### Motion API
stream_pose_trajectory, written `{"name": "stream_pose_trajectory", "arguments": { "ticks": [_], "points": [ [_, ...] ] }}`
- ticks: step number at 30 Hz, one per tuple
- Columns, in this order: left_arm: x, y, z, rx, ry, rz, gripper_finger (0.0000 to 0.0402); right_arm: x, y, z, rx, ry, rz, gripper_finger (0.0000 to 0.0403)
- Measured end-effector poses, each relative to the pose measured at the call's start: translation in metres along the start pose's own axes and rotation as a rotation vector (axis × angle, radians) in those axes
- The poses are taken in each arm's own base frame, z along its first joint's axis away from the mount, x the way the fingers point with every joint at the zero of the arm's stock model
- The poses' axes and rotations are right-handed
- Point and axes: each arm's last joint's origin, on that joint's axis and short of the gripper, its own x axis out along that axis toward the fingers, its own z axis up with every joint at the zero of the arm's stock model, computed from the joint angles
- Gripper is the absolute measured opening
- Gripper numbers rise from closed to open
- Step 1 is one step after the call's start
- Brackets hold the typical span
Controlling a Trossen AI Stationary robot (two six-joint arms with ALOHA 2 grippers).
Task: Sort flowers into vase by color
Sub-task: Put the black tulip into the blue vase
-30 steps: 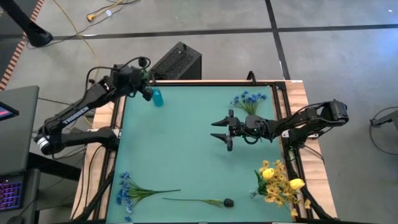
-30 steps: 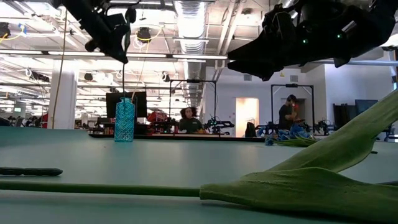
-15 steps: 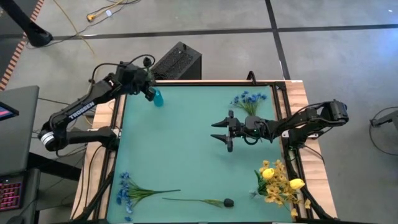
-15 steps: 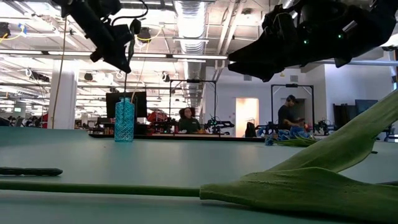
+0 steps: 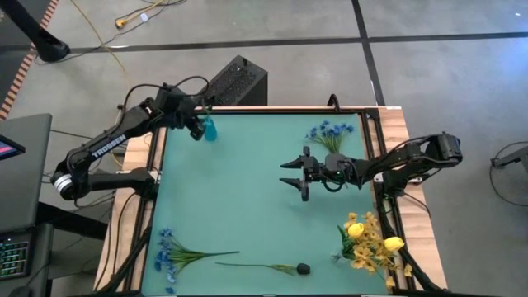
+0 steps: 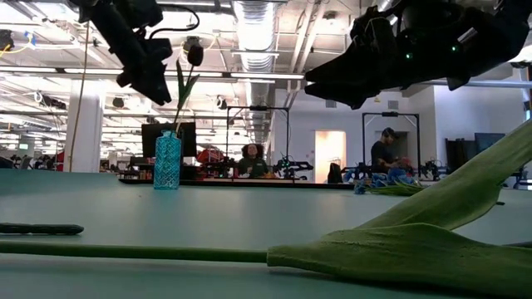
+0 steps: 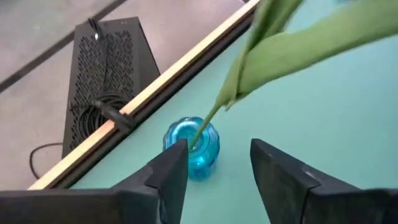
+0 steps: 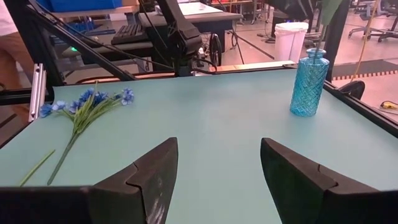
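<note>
A blue glass vase stands at the table's far left corner. A dark-budded flower stands in it by its stem, leaning, bud up. My left gripper hangs open just above and beside the vase, its fingers clear of the stem. My right gripper hovers open over the table's right middle, holding nothing. A blue sprig lies far right, and another blue sprig near left. A dark-budded stem lies at the near edge. Yellow flowers lie near right.
A black perforated box sits on the floor just beyond the table's far edge, behind the vase. A wooden rim frames the table. The table's middle is bare green mat. People sit in the room behind.
My left gripper has opened and let go of the dark-budded flower. The flower has dropped deeper into the vase and tipped from upright to leaning, its bud lower than before. My left gripper stays beside the vase.
</note>
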Motion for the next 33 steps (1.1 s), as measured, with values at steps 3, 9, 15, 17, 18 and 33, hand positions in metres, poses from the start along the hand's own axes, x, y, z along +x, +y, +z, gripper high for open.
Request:
{"name": "stream_pose_trajectory", "arguments": {
  "ticks": [3,9,15,17,18,33],
  "points": [
    [0.0,0.0,-0.002,0.0,0.017,-0.001,0.0166,0.0,0.0,0.0,0.0,-0.001,0.0,0.0255],
    [-0.006,-0.001,-0.009,0.008,0.076,-0.012,0.0165,0.0,0.0,0.0,0.001,-0.001,0.0,0.0255],
    [-0.019,-0.008,-0.02,0.002,0.132,-0.04,0.0165,0.0,0.0,0.0,0.001,-0.003,0.0,0.0255],
    [-0.023,-0.013,-0.021,-0.008,0.127,-0.054,0.0165,0.0,0.0,0.0,0.001,-0.003,0.0,0.0255],
    [-0.025,-0.015,-0.022,-0.01,0.125,-0.065,0.0165,0.0,0.0,0.0,0.001,-0.003,-0.001,0.0255],
    [-0.023,-0.087,-0.046,0.115,0.156,-0.398,0.0165,0.0,0.002,0.001,0.001,-0.015,0.007,0.0255]
  ]
}}
